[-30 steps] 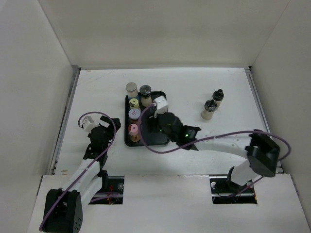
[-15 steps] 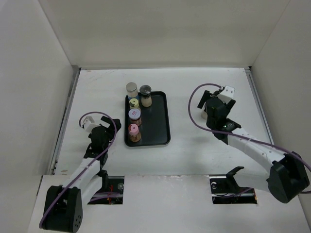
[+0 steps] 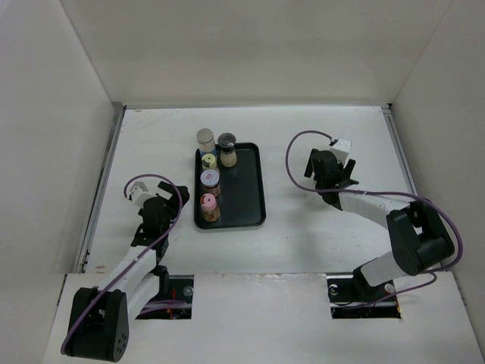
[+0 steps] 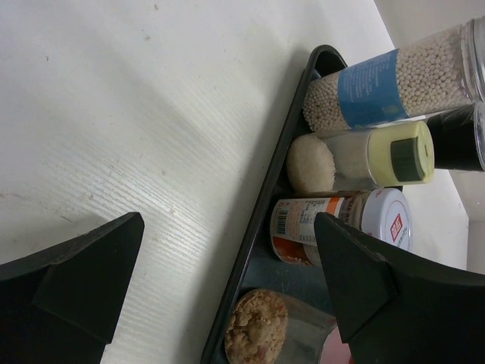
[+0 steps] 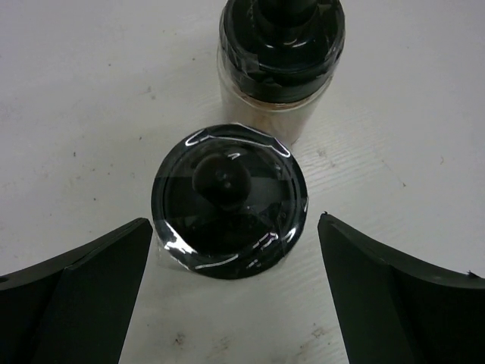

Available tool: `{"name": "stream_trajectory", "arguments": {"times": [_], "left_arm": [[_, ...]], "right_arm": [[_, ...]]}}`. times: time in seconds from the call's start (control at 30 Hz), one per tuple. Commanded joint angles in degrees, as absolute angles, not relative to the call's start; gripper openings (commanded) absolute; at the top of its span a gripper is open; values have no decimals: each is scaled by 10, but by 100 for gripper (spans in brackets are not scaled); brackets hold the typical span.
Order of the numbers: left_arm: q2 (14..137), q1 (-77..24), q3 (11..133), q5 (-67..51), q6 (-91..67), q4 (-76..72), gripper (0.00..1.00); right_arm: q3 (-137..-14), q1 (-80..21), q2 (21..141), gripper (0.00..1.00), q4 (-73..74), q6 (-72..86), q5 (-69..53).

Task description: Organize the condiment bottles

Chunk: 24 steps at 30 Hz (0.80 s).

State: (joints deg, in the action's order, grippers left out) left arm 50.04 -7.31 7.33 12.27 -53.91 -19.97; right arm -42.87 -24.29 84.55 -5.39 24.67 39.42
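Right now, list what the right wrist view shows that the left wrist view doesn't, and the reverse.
Right wrist only: two black-lidded jars, the nearer jar between open jaws, the farther jar behind it. Left wrist only: the black tray, with a blue-labelled jar, yellow-lidded jar and white-lidded jar along its rim. Both: white table, open black jaws at the edges.

Black tray (image 3: 248, 191) (pink-lidded jar (image 3: 207, 202))

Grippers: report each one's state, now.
Left gripper: open, holding nothing.
Right gripper: open, poised over a black-lidded jar, not gripping it.
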Motion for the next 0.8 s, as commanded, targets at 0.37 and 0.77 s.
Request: {"name": "stream_trajectory", "arguments": {"times": [0.37,0.77], "left_arm": [[526,-79,76,117,-544,-240,100],[525,-80,78,122,-543,-241,100]], "right_arm": [[-464,-196,880,70,-161,245,367],[-469,-343,785,55,-188,194,372]]}}
